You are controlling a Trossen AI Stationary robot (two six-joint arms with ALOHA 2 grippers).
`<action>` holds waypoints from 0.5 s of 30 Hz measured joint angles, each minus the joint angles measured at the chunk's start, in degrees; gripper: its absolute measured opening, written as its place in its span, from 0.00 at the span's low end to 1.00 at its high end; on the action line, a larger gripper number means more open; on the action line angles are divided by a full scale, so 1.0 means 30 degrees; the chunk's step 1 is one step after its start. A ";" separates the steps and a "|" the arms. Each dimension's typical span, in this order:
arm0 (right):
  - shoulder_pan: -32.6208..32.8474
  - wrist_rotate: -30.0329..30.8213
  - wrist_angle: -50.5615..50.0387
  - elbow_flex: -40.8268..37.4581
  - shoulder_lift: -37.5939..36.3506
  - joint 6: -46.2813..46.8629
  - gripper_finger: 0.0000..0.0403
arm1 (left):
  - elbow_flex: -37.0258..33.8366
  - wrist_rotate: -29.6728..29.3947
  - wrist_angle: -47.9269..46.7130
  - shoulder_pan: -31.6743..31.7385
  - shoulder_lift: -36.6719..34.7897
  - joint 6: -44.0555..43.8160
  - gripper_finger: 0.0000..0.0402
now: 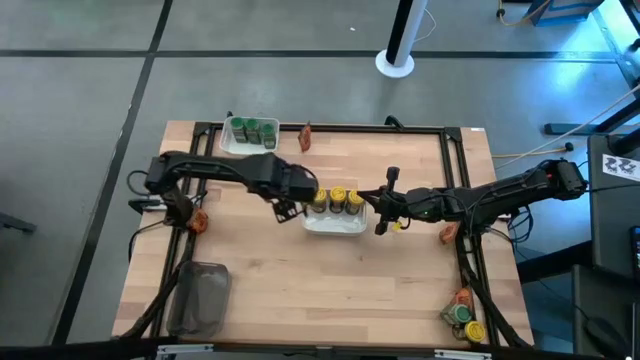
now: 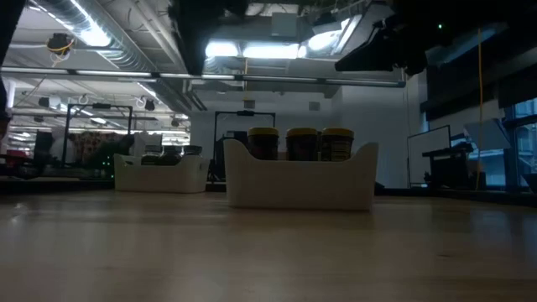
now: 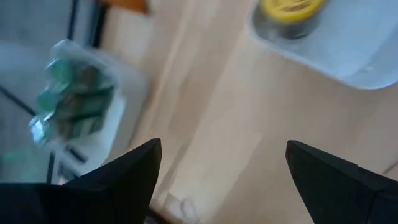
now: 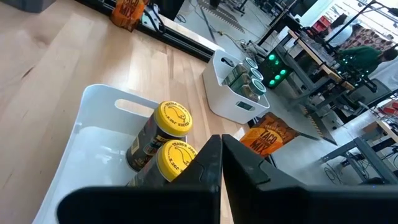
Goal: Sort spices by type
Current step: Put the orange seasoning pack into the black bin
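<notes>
Three yellow-lidded spice jars (image 1: pixel 338 198) stand in a white tray (image 1: pixel 335 224) at the table's middle. Green-lidded jars (image 1: pixel 250 129) fill a second white tray (image 1: pixel 232 140) at the far left. My left gripper (image 1: pixel 285 209) hangs open and empty just left of the middle tray; its wrist view shows bare wood between the fingers (image 3: pixel 217 177), one yellow jar (image 3: pixel 291 9) and the green jars (image 3: pixel 73 99). My right gripper (image 1: pixel 375 207) is shut and empty at that tray's right end, over the yellow jars (image 4: pixel 169 121).
Red-orange packets lie at the far edge (image 1: pixel 306 137), the left edge (image 1: pixel 200 222) and the right edge (image 1: pixel 447 234). A packet, a green-lidded jar and a yellow-lidded jar cluster in the near right corner (image 1: pixel 465 315). A clear grey tub (image 1: pixel 200 298) sits near left.
</notes>
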 joint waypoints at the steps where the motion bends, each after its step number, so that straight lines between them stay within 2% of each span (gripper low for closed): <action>1: 0.0000 0.0000 -0.0021 0.0004 0.0000 0.0001 0.03 | -0.0105 -0.0211 -0.0228 -0.0045 -0.0365 -0.0524 0.81; 6: 0.0000 0.0000 -0.0060 0.0005 0.0000 0.0001 0.03 | -0.1889 -0.0296 -0.0198 -0.0038 -0.2972 -0.2379 0.81; 15: 0.0003 0.0000 0.0000 0.0003 0.0000 0.0001 0.03 | -0.6654 0.0184 -0.0245 -0.0030 -0.7809 -0.6232 0.81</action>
